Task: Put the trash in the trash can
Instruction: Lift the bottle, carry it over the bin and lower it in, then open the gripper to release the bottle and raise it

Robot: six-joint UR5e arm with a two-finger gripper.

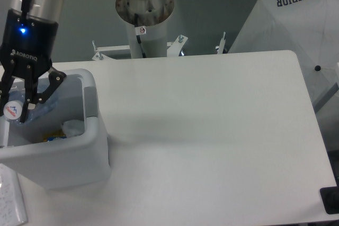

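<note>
Most of the view is taken by a wide white table with rounded corners, matte and evenly lit, standing before a grey-blue wall. Beyond its far right corner leans a white umbrella printed with the word SUPERIOR, and behind the table's far edge rises the arm's pale round pedestal, with a few metal brackets beside its foot. One small dark object cuts in at the lower right edge, and the corner of a white sheet shows at the lower left.

On the table's left end stands the trash can — a boxy white bin with a thick rounded rim and a grey hinge tab on its right wall. Inside, low against the right wall, lies the crumpled white tissue, with a bit of yellow and blue wrapper just beside it.

Over the bin's left part hangs the gripper, a black body with a blue light under a silver wrist. Its jaws are closed around the water bottle — the fingers press its clear, crinkled sides. The bottle is tilted, its round end with a red-marked label toward the camera, and it sits within the bin's opening, at about rim height, above the tissue and well off the bin's floor.
</note>
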